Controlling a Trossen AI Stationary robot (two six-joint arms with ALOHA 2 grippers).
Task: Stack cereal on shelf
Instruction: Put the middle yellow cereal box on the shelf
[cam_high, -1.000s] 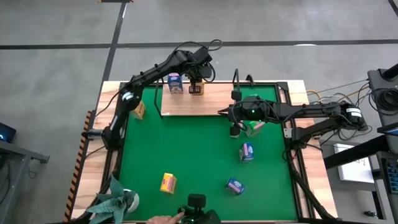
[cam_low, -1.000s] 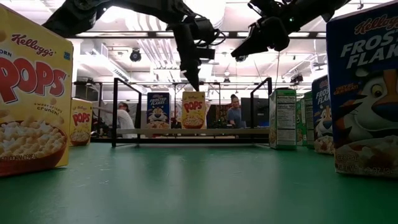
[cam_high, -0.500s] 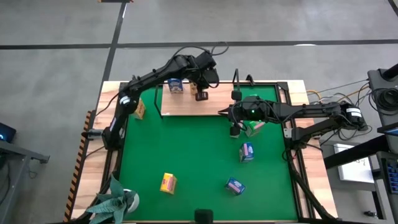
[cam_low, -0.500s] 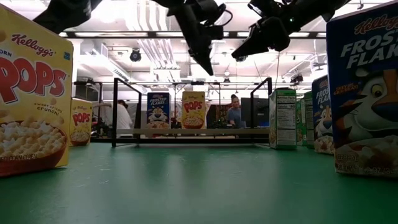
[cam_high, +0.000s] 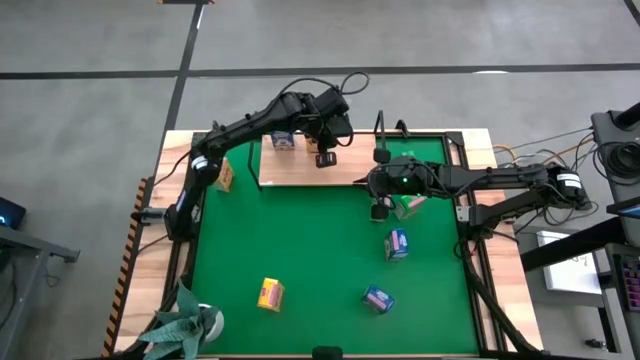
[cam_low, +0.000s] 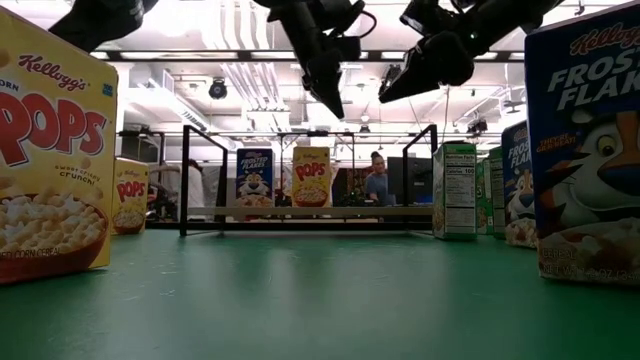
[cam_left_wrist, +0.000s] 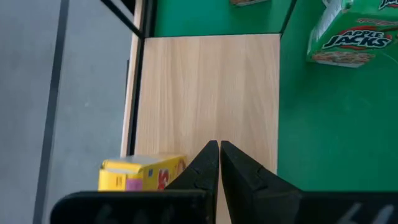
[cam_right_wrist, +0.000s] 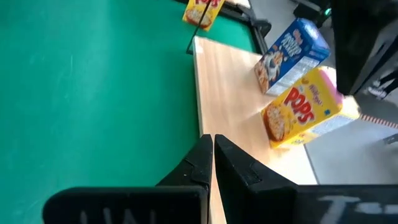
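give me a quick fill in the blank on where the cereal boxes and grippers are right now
1. ____ cereal boxes stand on the shelf.
2. The left gripper, above the shelf, has its fingers ____.
3. The yellow Pops box on the shelf stands beside a ____ Frosted Flakes box.

Missing words: two; shut; blue

Three yellow boxes (cam_high: 270, 294), three blue boxes (cam_high: 397, 244), green boxes (cam_left_wrist: 348, 40) — at least two, one shelf (cam_high: 290, 170)

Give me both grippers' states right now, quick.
Left gripper: closed, holding nothing, raised above the shelf.
Right gripper: closed, holding nothing, over the shelf's right end.
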